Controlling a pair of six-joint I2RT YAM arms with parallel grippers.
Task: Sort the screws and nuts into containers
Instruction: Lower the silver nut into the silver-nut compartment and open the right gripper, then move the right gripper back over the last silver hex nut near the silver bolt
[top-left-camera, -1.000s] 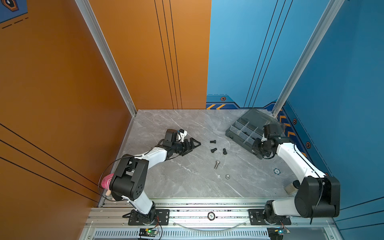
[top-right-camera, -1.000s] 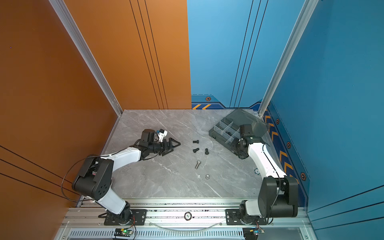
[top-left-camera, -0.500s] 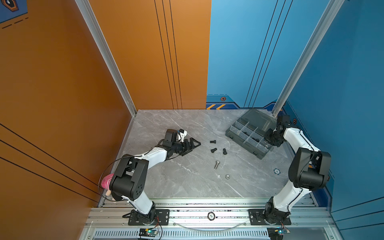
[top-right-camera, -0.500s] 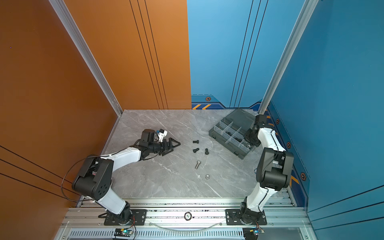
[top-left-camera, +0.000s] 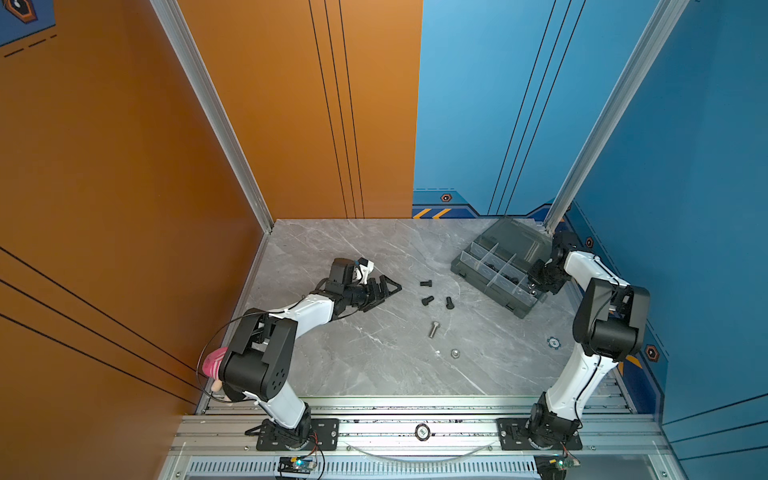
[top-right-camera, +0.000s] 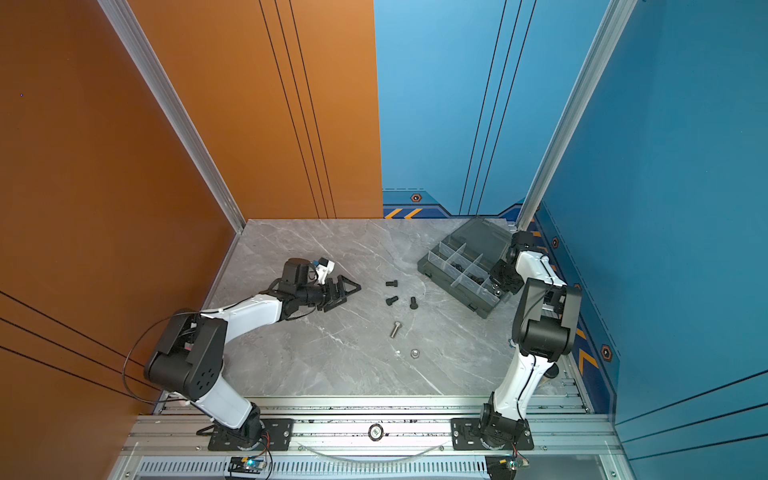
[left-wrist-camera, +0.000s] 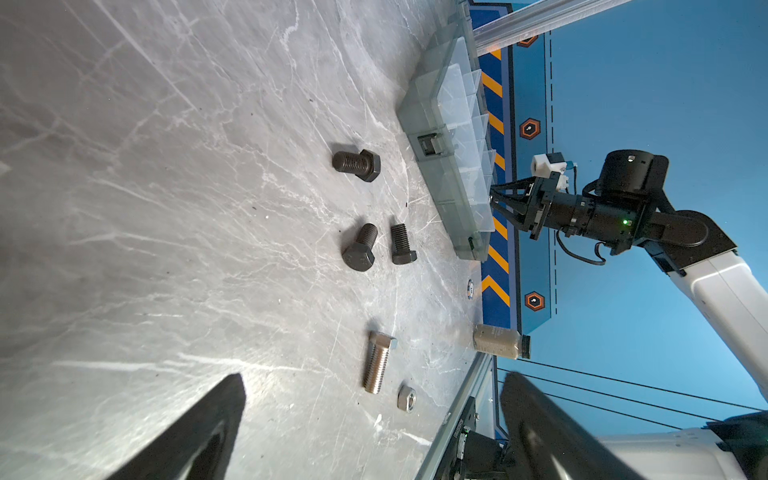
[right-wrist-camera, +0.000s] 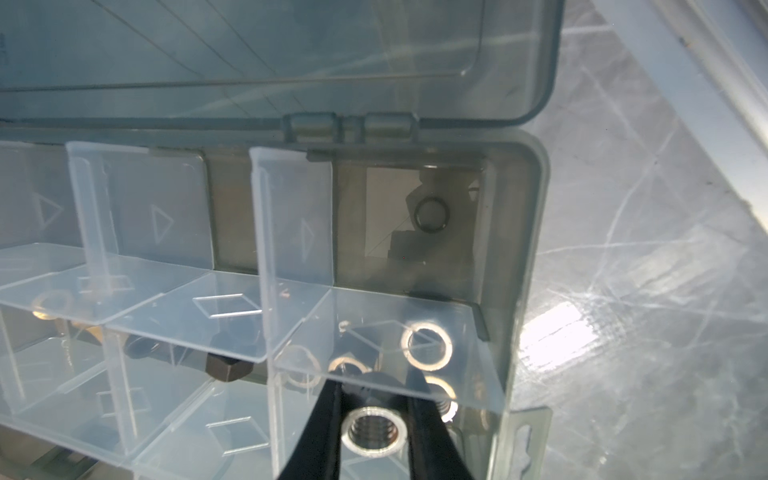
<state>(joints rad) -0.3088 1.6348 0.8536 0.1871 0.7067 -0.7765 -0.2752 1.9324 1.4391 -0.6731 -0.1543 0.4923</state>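
Swung since a second ago from the latch side of the organiser box (top-left-camera: 482, 289) round to its end, elbow now lower: right tool (top-left-camera: 538, 282). Left arm unmoved over that second.

Now poised over the box's end compartment on the latch side of the long divider, clenched on a silver hex nut (right-wrist-camera: 372, 432). Threaded bore turned toward the wrist camera, with a black finger (right-wrist-camera: 324, 419) pressed against either flank.

- Below that nut, in the same compartment: more silver nuts (right-wrist-camera: 428, 343), lying flat.
- Across the divider, in the end compartment on the hinge side: one black nut (right-wrist-camera: 432, 214).
- Next compartment along from the end: a black bolt head (right-wrist-camera: 226, 368).
- Farther along: a brass-coloured piece (right-wrist-camera: 89, 332), too blurred behind the plastic to name.

Tinted lid (top-left-camera: 515, 241) thrown back, open, on the box's hinge side.

On the table (top-left-camera: 332, 365), off the box's latch side and apart from it: three black bolts (top-left-camera: 427, 300) in a loose cluster. Farther from the box, a silver bolt (top-left-camera: 434, 329). Farther still, a loose silver nut (top-left-camera: 455, 353).

Left tool (top-left-camera: 384, 287) well away from the box, beyond the black bolts and low over the table. Released, fingers (left-wrist-camera: 199, 428) spread wide, gripping nothing.
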